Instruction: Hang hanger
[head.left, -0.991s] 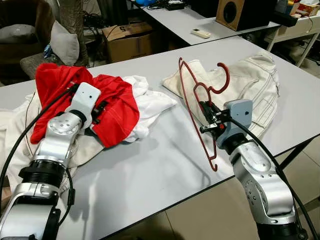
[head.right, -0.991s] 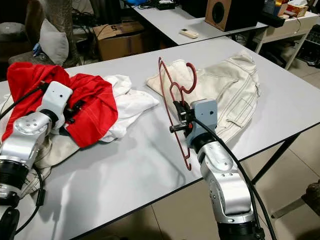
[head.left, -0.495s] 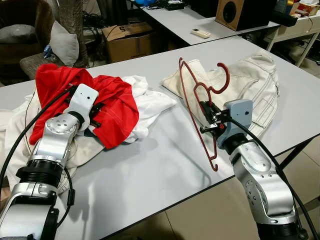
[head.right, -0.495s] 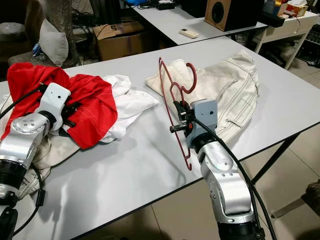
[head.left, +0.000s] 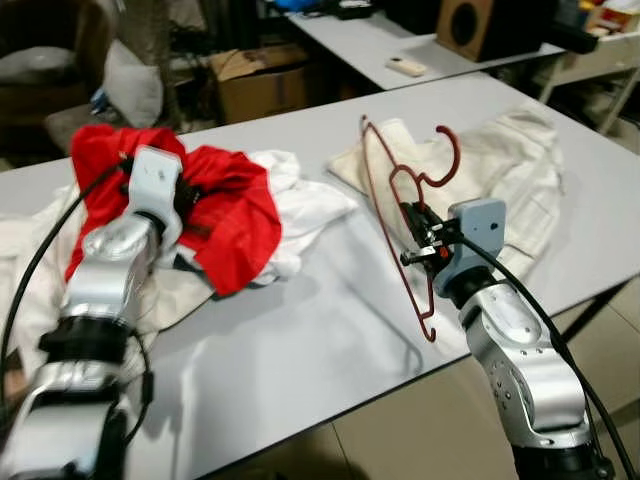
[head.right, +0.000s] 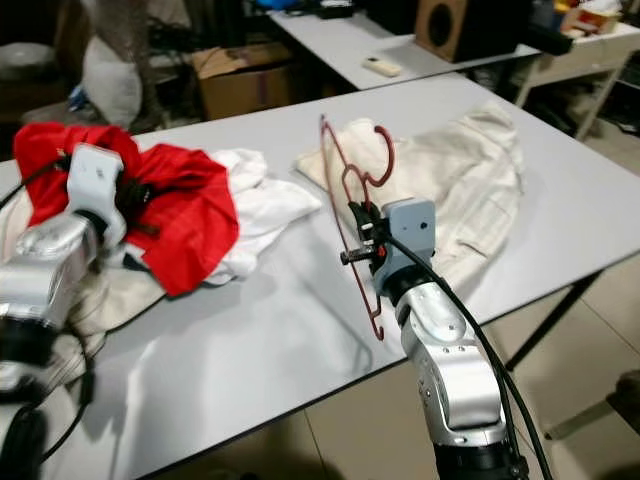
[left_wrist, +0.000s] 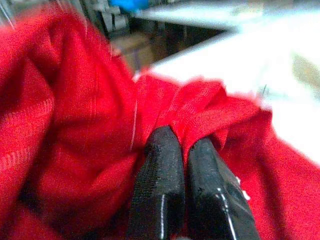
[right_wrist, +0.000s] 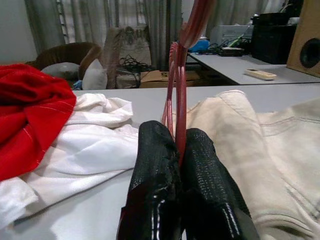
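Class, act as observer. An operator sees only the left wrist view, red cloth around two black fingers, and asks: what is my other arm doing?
Observer: The right gripper is shut on a red hanger, held upright above the grey table.
Operator: What is my left gripper on?
Observer: The left gripper pinches a red garment lying on a white garment.
Operator: Anything else?
Observer: A cream jacket lies behind the hanger.
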